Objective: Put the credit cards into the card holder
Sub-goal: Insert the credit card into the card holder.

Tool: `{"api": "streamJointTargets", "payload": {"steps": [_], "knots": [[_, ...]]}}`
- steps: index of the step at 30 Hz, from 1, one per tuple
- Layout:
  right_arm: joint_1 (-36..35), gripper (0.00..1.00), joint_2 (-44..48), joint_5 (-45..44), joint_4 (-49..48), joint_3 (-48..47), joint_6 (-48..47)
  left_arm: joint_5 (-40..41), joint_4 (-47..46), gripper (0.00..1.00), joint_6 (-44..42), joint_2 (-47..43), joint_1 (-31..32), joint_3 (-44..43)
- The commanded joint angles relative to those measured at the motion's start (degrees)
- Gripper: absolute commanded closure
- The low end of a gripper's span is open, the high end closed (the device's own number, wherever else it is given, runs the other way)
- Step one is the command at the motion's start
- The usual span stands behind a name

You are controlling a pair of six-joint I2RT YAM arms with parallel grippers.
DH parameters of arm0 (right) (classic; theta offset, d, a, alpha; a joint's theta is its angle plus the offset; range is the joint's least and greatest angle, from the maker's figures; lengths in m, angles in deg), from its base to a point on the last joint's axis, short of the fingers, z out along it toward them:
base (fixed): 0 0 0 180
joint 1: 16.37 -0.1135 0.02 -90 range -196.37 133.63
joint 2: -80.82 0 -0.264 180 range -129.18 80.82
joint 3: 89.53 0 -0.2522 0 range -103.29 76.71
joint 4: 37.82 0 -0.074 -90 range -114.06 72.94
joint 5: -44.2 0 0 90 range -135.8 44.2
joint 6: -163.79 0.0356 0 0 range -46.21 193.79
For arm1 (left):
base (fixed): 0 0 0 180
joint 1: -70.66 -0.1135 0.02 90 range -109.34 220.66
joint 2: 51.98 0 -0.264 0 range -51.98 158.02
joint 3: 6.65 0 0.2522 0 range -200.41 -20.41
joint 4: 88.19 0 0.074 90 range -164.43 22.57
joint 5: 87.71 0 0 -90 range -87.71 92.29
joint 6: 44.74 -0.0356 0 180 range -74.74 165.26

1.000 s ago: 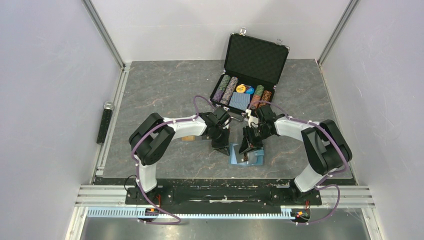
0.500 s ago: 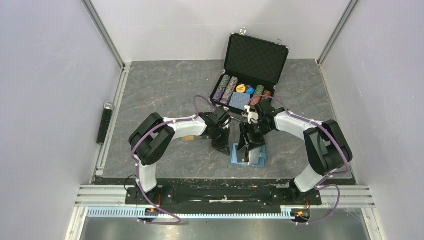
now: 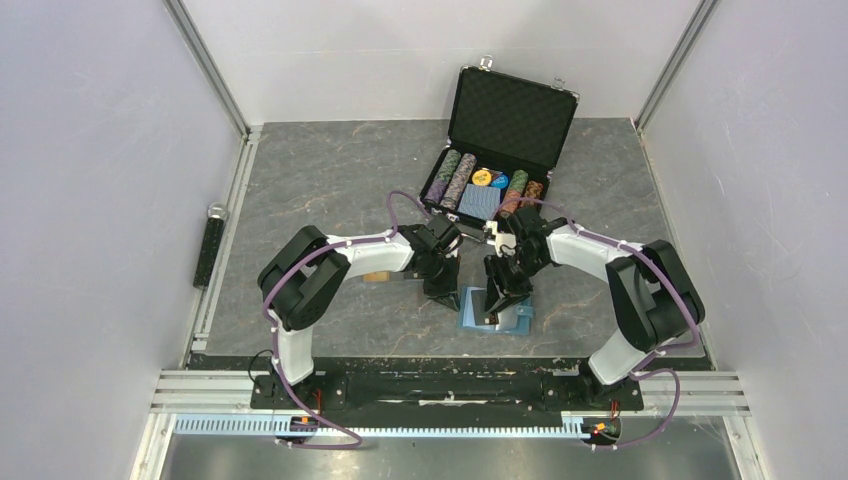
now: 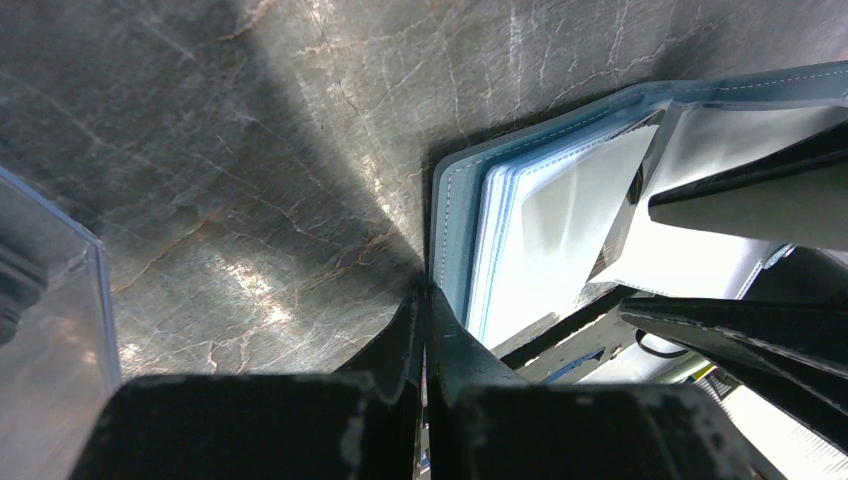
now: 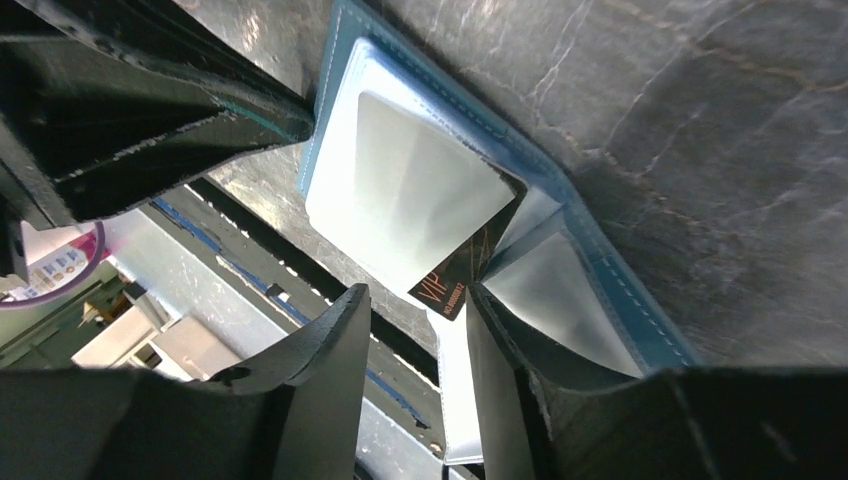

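Halfway inside card holder [image 5: 600, 285], black credit card [image 5: 472, 258]

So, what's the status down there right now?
Left gripper shut, tip at edge of card holder. Right gripper open around black card, partly in a pocket. Nothing seen blocking.

An open black case [image 3: 514, 115] stands on the grey table [image 3: 320, 170]. Inside it, striped poker chips [image 3: 458, 178] flank a blue deck [image 3: 481, 203].

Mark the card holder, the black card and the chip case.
card holder [image 5: 600, 276]: right wrist view, blue stitched border.
black card [image 5: 470, 262]: right wrist view, exposed corner by the VIP lettering.
chip case [image 3: 512, 118]: top external view, open lid's foam lining.
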Motion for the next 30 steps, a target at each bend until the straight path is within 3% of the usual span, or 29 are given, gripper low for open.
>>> {"api": "streamJointTargets", "payload": {"steps": [1,11,20,30], "knots": [[-0.95,0.59,-1.12,3.71,-1.2,1.13,0.03,-0.22,-0.64,0.98,-1.46,0.79,0.7,-1.96],[-1.54,0.64,-2.46,6.42,-2.29,-0.02,0.96,-0.26,-0.63,0.98,-1.42,0.91,0.9,-2.14],[-1.5,0.52,0.09,-4.45,2.83,-1.78,-1.17,-0.04,-0.38,0.98,-1.44,1.07,0.89,-2.14],[-1.54,0.55,-1.73,-1.43,-0.12,2.01,-1.54,-0.02,-0.39,0.98,-1.45,1.18,0.99,-2.28]]}}
